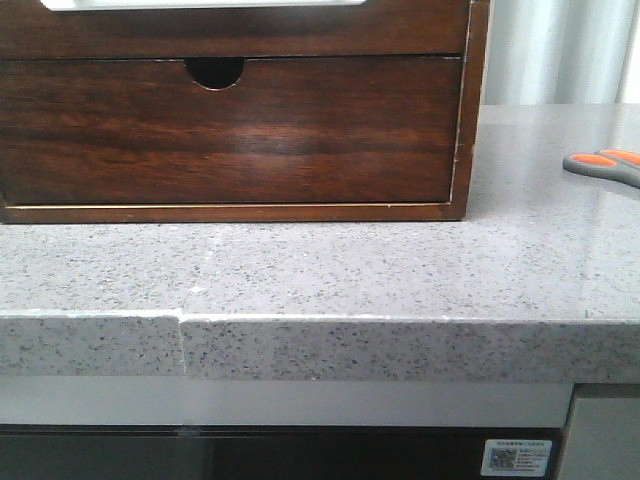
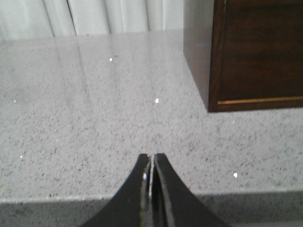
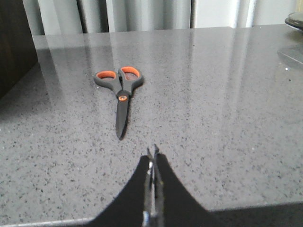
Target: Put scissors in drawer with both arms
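Observation:
The drawer (image 1: 230,130) is dark reddish-brown wood with a half-round notch in its top edge. It sits closed inside its wooden casing (image 1: 478,100) on the grey stone counter. The scissors (image 3: 120,92) have grey handles with orange loops and lie flat on the counter, blades closed and pointing toward my right gripper (image 3: 152,152), which is shut and empty a short way from the blade tip. The handles also show at the right edge of the front view (image 1: 605,166). My left gripper (image 2: 151,156) is shut and empty above the counter's front edge, left of the casing's corner (image 2: 215,61).
The speckled grey counter (image 1: 320,270) has a front edge with a seam (image 1: 181,340) at the left. Pale curtains (image 3: 142,14) hang behind. A dark dish rim (image 3: 294,20) shows at the far right in the right wrist view.

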Action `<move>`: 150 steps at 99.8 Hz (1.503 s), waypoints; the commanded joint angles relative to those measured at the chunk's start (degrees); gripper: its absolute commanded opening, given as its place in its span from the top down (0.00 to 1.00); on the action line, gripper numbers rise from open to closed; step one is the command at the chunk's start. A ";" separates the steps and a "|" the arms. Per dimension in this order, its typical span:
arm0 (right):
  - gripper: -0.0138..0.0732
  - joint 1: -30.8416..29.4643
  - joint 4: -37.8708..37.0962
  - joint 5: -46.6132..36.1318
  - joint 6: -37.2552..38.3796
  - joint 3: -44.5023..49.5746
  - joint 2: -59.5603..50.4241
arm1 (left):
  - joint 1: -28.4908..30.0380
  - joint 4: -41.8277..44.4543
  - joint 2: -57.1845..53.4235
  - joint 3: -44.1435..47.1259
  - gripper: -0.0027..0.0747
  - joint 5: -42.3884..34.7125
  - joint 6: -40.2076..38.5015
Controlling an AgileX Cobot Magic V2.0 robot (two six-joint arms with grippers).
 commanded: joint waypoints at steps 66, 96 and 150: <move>0.91 1.42 7.44 2.74 0.07 -11.19 2.84 | -0.27 -6.25 1.61 -8.22 0.99 -10.34 -0.39; 0.91 1.68 9.49 4.62 0.07 -20.62 16.28 | -0.45 -3.95 13.74 -20.11 0.99 -8.58 -0.39; 0.91 1.68 9.63 4.70 0.07 -20.78 18.94 | -3.30 22.42 24.82 -20.40 0.47 -27.55 -0.39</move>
